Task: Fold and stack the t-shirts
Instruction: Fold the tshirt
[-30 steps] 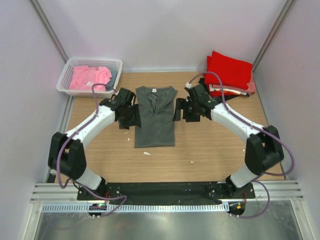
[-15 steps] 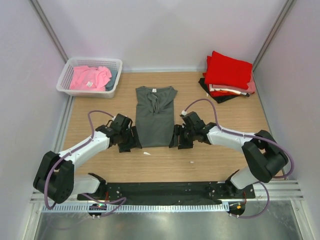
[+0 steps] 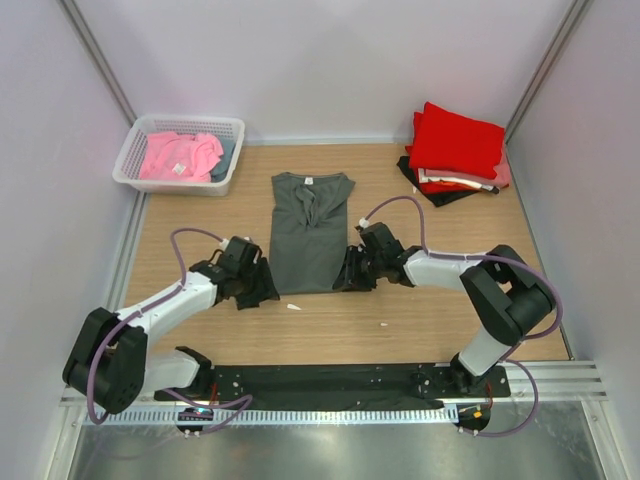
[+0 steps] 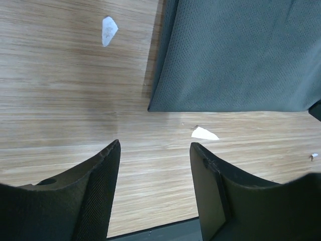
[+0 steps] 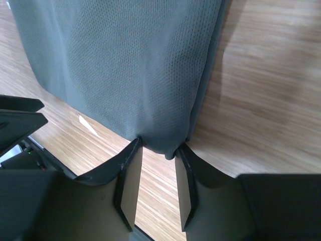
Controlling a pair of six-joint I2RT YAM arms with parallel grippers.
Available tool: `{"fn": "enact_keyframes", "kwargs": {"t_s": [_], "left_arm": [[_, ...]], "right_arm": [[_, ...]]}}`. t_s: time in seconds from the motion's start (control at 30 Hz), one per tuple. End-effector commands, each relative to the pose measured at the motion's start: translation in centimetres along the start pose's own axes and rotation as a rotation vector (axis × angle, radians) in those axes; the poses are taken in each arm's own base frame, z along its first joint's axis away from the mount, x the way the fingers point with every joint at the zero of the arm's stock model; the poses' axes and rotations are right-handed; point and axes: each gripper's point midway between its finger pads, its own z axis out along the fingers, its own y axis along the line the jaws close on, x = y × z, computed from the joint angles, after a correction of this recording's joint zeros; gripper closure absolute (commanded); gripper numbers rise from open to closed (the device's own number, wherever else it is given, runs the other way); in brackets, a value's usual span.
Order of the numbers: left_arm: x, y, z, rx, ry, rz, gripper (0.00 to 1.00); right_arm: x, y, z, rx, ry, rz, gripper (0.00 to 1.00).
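Right gripper (image 5: 159, 144) is standing with its jaws parted around one near hem corner of the single dark grey t-shirt (image 5: 135, 65), which is lying flat on the table (image 3: 420, 310). Left gripper (image 4: 154, 146) is hovering wide open just beside the other corner. One red-topped stack (image 3: 455, 145) is sitting far right.

On the wooden bench (image 3: 430, 320)
Dark grey cloth t-shirt (image 3: 310, 235) lies right of left gripper (image 3: 260, 287), left of right gripper (image 3: 350, 276).
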Motion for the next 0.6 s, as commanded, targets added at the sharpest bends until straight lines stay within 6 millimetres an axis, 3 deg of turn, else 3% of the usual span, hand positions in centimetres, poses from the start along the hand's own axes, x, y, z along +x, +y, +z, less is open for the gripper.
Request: {"fn": "enact_keyframes", "kwargs": {"t_s": [0.0,0.37,0.57], "left_arm": [[-1.8,-0.6,-0.1,0.024,-0.078,-0.018,0.42],[-2.7,-0.4,0.9,0.029,-0.119,-0.025,0.48],[-3.1,0.8,2.3,-0.027,-0.128,-0.035,0.53]], "right_arm": [[0.9,-1.9,1.1,0.05,0.01,0.013,0.62],[1.1,-2.2,1.1,0.059,0.015,0.007,0.69],[1.2,-2.2,1.4,0.057,0.027,0.01,0.72]]}}
